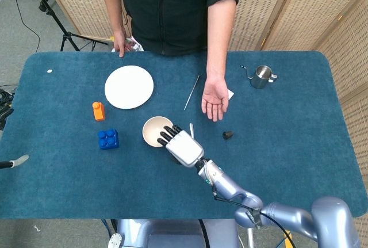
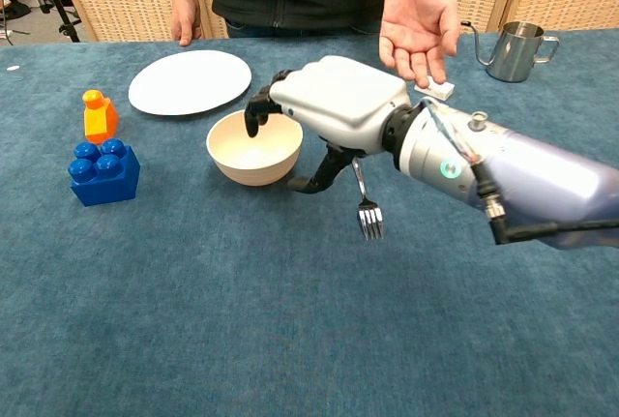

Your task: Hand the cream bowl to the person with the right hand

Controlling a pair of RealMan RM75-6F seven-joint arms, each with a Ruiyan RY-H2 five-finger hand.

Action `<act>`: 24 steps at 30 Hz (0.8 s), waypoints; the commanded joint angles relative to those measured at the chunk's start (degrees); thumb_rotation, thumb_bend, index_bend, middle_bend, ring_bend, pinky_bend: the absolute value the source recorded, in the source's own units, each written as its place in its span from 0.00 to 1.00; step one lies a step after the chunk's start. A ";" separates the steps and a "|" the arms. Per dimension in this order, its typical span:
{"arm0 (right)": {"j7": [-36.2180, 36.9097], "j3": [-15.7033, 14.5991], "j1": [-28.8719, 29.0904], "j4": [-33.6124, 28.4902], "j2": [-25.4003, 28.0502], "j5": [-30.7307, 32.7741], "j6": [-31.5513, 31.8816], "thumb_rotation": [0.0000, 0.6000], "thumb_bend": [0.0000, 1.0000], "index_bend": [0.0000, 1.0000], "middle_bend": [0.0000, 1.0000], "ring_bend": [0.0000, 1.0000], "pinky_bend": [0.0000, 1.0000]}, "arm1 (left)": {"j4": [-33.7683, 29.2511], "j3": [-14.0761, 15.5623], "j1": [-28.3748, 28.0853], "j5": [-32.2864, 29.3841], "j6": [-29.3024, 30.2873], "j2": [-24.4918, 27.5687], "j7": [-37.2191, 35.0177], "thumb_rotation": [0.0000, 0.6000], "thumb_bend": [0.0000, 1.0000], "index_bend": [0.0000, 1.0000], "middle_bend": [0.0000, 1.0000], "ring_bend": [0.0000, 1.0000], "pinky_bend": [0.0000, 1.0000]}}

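On the counter (image 1: 299, 138), the bowl (image 1: 154, 131) sits near the middle, with the right hand (image 1: 181, 144) at its right rim, fingers reaching over into it. The fork (image 2: 367, 206) lies just right of the bowl. The plate (image 1: 129, 87) is farther back and left. Two blocks (image 1: 108, 139) stand left of the bowl. The person's open palm (image 1: 215, 99) is far right of the bowl, the pitcher (image 1: 262, 76) farther right still.

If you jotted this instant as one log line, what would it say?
phase: reaching | right hand: fingers over cream bowl rim, not lifted | person's palm: open, waiting
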 commanded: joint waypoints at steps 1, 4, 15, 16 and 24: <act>-0.69 -0.44 1.71 3.55 -2.14 0.96 -1.01 1.00 0.31 0.30 0.28 0.19 0.26 | 0.70 -0.29 -0.46 -0.80 -1.17 0.04 -1.04 1.00 0.00 0.00 0.00 0.00 0.00; -0.38 -0.85 3.02 6.84 -3.89 1.02 -1.09 1.00 0.31 0.31 0.29 0.19 0.26 | 1.30 -0.39 -1.08 -1.29 -2.69 -0.03 -1.75 1.00 0.00 0.00 0.00 0.00 0.00; 5.56 -2.40 6.77 21.11 -11.46 -0.98 2.75 1.00 0.44 0.44 0.44 0.32 0.28 | 2.19 -0.97 -1.99 -2.55 -4.80 -0.32 -2.67 1.00 0.00 0.00 0.00 0.00 0.00; 6.25 -2.59 6.96 22.14 -11.86 -1.16 3.04 1.00 0.46 0.47 0.46 0.33 0.28 | 2.26 -1.03 -2.07 -2.65 -4.96 -0.36 -2.67 1.00 0.00 0.00 0.00 0.00 0.00; 11.49 -4.99 7.04 24.88 -12.05 -3.56 6.93 1.00 0.59 0.61 0.60 0.42 0.29 | 2.17 -1.08 -2.46 -2.77 -5.70 -0.64 -1.76 1.00 0.00 0.00 0.00 0.00 0.00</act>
